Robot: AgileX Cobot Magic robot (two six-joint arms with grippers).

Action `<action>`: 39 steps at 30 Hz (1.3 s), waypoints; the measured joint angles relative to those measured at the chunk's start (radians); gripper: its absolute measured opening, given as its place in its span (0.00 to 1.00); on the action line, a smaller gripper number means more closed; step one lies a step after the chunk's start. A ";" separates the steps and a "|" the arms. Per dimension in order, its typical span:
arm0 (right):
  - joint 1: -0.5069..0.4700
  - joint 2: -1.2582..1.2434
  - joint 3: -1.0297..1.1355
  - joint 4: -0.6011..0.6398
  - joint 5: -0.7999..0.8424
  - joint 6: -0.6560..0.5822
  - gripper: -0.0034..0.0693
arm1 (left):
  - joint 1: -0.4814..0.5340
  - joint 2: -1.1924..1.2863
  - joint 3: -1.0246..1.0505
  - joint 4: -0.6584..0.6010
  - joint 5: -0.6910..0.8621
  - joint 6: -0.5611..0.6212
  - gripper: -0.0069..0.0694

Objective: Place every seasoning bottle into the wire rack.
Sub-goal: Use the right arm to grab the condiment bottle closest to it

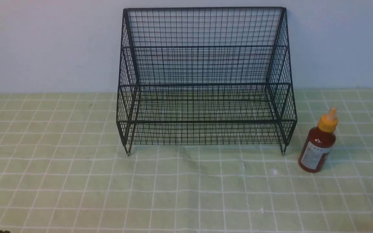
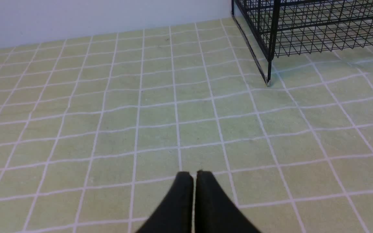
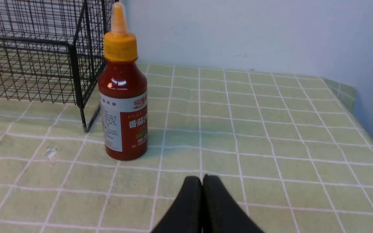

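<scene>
One seasoning bottle, reddish-brown with a yellow-orange nozzle cap and white label, stands upright on the green checked cloth just right of the wire rack's front right leg. It also shows in the right wrist view. The black wire rack stands against the back wall and looks empty; its corners show in the left wrist view and the right wrist view. My left gripper is shut and empty over bare cloth, short of the rack's front left leg. My right gripper is shut and empty, short of the bottle.
The green cloth with white grid lines covers the table. A pale wall runs behind the rack. The table's right edge shows in the right wrist view. Small white specks lie on the cloth in front of the rack.
</scene>
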 joint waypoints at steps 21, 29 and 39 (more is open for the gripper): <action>0.000 0.000 0.000 -0.002 0.000 0.000 0.03 | 0.000 0.000 0.000 0.000 0.000 0.000 0.08; 0.000 0.000 0.011 0.191 -0.362 0.159 0.03 | 0.000 0.000 0.000 0.000 0.000 0.000 0.08; 0.000 0.000 0.011 0.308 -0.645 0.239 0.03 | 0.000 0.000 0.000 0.000 0.000 0.000 0.08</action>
